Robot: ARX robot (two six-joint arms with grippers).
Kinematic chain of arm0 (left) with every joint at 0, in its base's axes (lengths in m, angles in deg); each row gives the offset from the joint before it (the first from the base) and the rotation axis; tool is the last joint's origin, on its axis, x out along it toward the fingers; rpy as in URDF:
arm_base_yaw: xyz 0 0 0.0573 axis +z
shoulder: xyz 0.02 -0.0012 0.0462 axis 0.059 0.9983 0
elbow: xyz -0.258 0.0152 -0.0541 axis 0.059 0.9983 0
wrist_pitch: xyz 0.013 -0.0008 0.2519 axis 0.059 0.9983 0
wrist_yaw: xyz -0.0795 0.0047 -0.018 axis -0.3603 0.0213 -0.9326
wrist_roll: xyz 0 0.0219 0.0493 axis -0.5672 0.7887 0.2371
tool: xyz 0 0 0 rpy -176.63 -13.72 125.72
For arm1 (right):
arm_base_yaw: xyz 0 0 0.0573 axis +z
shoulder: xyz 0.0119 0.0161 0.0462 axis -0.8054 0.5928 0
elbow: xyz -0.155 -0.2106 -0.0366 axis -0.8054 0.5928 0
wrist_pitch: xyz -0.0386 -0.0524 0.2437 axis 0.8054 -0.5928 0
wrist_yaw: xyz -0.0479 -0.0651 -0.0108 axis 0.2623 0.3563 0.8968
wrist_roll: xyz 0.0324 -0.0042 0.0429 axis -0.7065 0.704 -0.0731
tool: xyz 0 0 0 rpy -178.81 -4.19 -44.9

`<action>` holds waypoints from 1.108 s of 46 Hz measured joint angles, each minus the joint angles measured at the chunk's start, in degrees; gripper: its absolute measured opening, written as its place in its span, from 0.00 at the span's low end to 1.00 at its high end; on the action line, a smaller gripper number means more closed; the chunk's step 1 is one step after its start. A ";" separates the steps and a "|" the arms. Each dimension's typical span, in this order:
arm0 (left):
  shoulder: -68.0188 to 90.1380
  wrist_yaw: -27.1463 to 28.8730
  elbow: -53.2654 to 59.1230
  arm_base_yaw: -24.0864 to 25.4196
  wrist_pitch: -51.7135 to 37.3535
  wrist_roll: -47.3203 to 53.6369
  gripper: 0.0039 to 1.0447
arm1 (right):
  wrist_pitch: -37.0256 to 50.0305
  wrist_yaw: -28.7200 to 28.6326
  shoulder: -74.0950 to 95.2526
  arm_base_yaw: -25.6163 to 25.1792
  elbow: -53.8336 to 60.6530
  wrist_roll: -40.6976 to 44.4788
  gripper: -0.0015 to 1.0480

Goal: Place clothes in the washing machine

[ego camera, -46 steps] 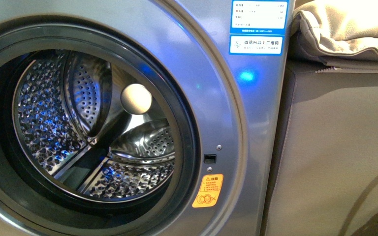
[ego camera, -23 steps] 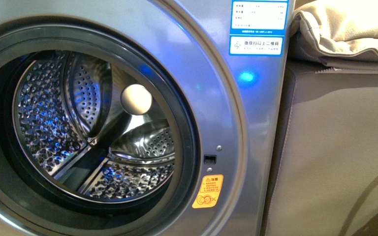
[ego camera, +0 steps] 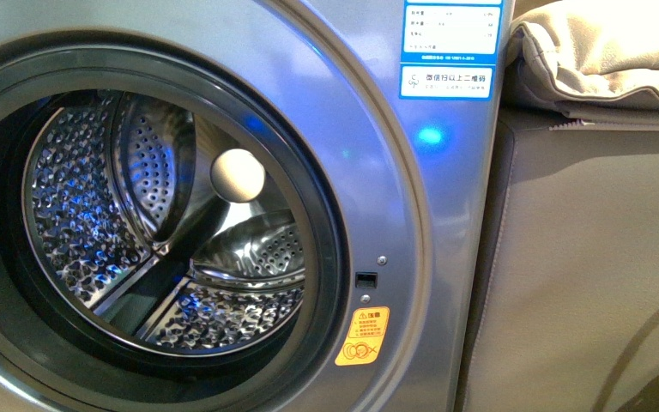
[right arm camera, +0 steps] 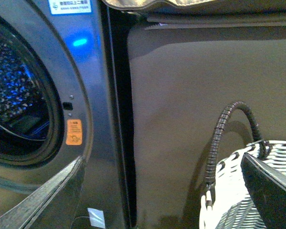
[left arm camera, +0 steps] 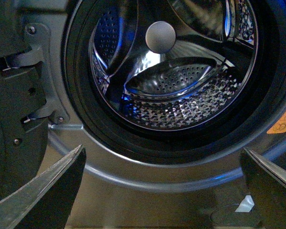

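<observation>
Front view: the washing machine [ego camera: 377,172] fills the left and centre of the frame, and its silver-grey front runs up to the top edge. Its porthole is open in the left half, so we look straight into the perforated steel drum [ego camera: 86,223], which shows blue glints and a pale round boss [ego camera: 237,174] at its back. A dark rubber rim [ego camera: 324,223] rings the opening. Just right of the rim, at lower centre, sits the yellow-orange warning sticker [ego camera: 362,336], with a small latch slot [ego camera: 365,279] above it. Blue-white labels [ego camera: 446,51] sit at the top, right of centre. A plain beige-grey panel [ego camera: 583,275] takes the right of the frame, just beside the machine. Folded beige padded fabric [ego camera: 601,43] lies on it in the upper right corner.

Left wrist view: the left hand [left arm camera: 162,155] is released and faces the open drum. Its dark fingers [left arm camera: 47,191] are spread wide with nothing between them. A hinge bracket [left arm camera: 33,71] sits beside the rim.

Right wrist view: the right hand [right arm camera: 162,162] is also released and empty, and it faces the seam between machine and panel. A white woven basket [right arm camera: 233,200] with a dark wrapped handle [right arm camera: 219,138] stands before the panel. We cannot tell what the basket holds.
</observation>
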 joint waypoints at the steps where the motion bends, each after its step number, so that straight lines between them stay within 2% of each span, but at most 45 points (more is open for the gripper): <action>1: 0.00 0.04 0.00 0.00 0.00 0.00 0.94 | 0.52 -2.05 0.31 -1.16 -0.02 -0.20 0.92; 4: 0.00 0.02 0.00 0.00 0.00 0.00 0.94 | 2.45 -7.17 1.95 -4.83 -0.04 -0.79 0.92; 11: 0.00 0.02 0.00 0.00 0.00 0.00 0.94 | 10.45 -14.38 8.33 -13.77 -1.20 -3.08 0.92; 20: 0.00 0.02 0.00 0.00 0.00 0.02 0.94 | 23.26 -21.42 19.32 -23.54 -4.46 -6.45 0.92; 24: 0.00 0.02 0.02 0.00 0.00 0.00 0.94 | 31.41 -24.63 28.04 -29.51 -6.82 -8.94 0.92; 29: 0.00 0.02 0.00 0.00 0.00 0.00 0.94 | 35.82 -26.93 37.90 -35.47 -10.78 -10.93 0.92; 34: 0.00 0.02 0.00 0.00 0.00 0.02 0.94 | 32.74 -26.97 45.48 -39.06 -15.06 -10.25 0.92; 38: 0.00 0.02 0.00 0.00 0.00 0.00 0.94 | 22.77 -25.70 55.12 -41.42 -21.55 -4.57 0.92; 41: 0.00 0.02 0.00 0.00 0.00 0.00 0.94 | 12.37 -22.80 64.32 -42.12 -28.33 3.89 0.92; 44: 0.00 0.02 0.00 0.00 0.00 0.02 0.94 | 5.49 -20.00 71.12 -42.29 -32.96 10.99 0.92; 48: 0.00 0.02 0.00 0.00 0.00 0.00 0.94 | 0.17 -15.72 79.03 -42.29 -37.03 19.71 0.92; 51: 0.00 0.02 0.00 0.00 0.00 0.02 0.94 | -0.46 -13.03 84.19 -42.27 -38.95 24.74 0.92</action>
